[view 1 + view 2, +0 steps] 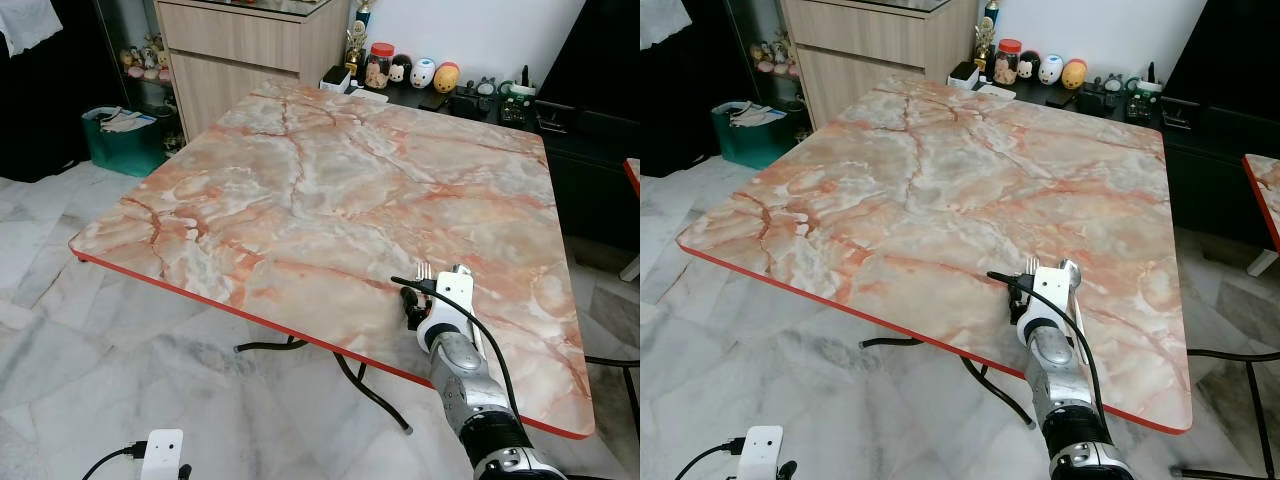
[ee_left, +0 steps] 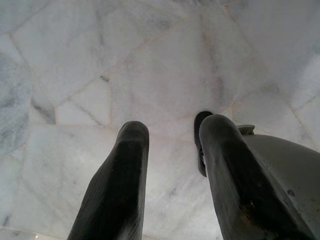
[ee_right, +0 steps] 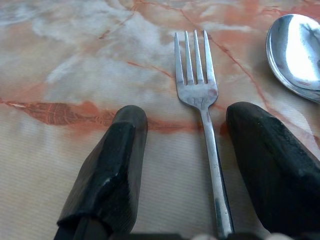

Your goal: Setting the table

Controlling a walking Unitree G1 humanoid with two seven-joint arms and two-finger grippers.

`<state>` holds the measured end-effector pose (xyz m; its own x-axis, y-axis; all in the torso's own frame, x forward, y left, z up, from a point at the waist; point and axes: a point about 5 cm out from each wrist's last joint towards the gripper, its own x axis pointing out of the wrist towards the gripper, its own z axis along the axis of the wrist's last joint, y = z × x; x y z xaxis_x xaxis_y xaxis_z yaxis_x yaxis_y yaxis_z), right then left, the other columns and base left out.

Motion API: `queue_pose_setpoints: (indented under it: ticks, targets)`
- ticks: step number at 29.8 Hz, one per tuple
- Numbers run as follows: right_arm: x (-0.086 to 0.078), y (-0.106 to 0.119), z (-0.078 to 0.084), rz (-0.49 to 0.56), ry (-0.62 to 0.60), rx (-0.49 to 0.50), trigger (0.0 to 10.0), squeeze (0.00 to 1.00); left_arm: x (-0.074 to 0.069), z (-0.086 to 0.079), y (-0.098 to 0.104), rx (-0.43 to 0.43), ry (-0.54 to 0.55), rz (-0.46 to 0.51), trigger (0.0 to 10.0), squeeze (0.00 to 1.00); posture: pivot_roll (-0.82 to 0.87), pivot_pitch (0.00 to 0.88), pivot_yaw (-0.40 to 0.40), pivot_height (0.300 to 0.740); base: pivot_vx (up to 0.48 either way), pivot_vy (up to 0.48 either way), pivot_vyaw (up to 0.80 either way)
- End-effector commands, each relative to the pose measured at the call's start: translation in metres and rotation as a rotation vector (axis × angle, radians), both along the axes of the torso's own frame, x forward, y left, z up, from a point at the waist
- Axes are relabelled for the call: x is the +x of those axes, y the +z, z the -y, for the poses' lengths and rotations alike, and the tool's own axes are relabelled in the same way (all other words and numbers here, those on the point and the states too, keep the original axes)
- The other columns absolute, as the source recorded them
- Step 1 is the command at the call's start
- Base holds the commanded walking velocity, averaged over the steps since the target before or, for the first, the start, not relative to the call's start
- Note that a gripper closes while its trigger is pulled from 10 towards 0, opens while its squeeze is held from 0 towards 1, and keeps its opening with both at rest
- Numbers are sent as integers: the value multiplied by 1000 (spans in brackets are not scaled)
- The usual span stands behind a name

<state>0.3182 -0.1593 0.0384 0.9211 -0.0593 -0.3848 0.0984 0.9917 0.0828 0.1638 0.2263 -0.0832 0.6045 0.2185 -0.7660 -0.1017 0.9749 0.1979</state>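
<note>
Nearest of all, the left end effector hangs low beside the robot, its 2 fingers spread apart over the pale marble floor, holding nothing. Ahead of it, the right end effector sits low over the near right part of the worktop, not far in from the red front edge, with its silver arm reaching up from below. Its 2 fingers are parted, and the fork lies flat on the worktop in the gap between them, handle running back toward the wrist, tines pointing away across the worktop. Neither finger presses the handle; the fork lies nearer the finger on the spoon's side. Just beside the fork, past that finger, lies a spoon, bowl up, also on the worktop. From the head views both pieces show as small bits of metal just beyond the right wrist. Beyond the far edge of the worktop, a dark shelf carries a row of small figurines and a jar. Left of that stands a wooden cabinet, with a green bin on the floor beside it.
</note>
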Motion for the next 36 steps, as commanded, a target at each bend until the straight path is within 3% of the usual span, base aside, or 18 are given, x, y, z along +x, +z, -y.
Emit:
queue_pose_setpoints:
  ticks: [1, 2, 3, 36]
  targets:
    - [-3, -7, -2, -30, 18, -4, 8824, 0, -6, 0, -3, 1, -3, -33, 10000, 0, 57, 0, -67, 740, 0, 0, 0]
    - [-4, -7, -2, -31, 17, -5, 4902, 0, -7, 0, -3, 0, -3, -34, 10000, 0, 57, 0, -67, 740, 0, 0, 0]
    - [-4, -7, -2, -33, 16, -8, 0, 0, -7, 0, -3, -1, -2, -34, 10000, 0, 56, 0, -67, 740, 0, 0, 0]
    - [-1, -1, -13, 4, 76, -1, 0, 0, -6, 2, -4, -7, -4, -38, 10000, 0, 57, 0, -67, 740, 0, 0, 0]
